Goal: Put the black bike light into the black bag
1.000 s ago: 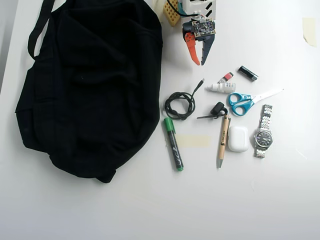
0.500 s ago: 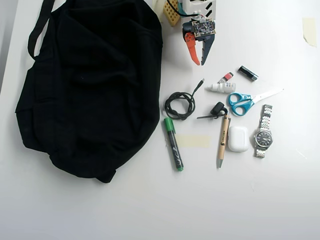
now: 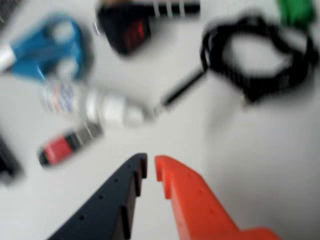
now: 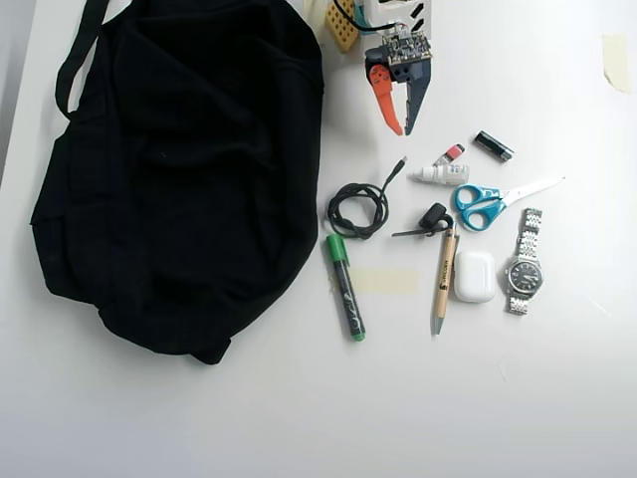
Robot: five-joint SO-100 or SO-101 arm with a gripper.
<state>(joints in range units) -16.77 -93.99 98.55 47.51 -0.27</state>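
So the tool sits at the top of the overhead view with its orange and dark jaws pointing down toward the clutter, nearly together with just a thin slit between the tips and nothing in them; the wrist view shows the same, tips close and empty. The thing that matters: the black bike light lies ahead of the tips and a bit off to the dark jaw's side, near but not touching, past the small white bottle that sits roughly between the tool and it. Its thin strap tail runs sideways across the tool's line of reach, pointing toward the coiled black cable, so the jaws would likely want to straddle the lump rather than the tail, and open up first. In the wrist view the light looks like the dark blurry lump up top, too smeared to be sure. Count on the surface: one bike light, one bottle, one red-and-black tube, one short black cylinder, one cable, one pair of blue scissors, one green marker, one pen, one white earbud case, one watch. Farthest off to the orange jaw's side, one black bag, well apart from the light.
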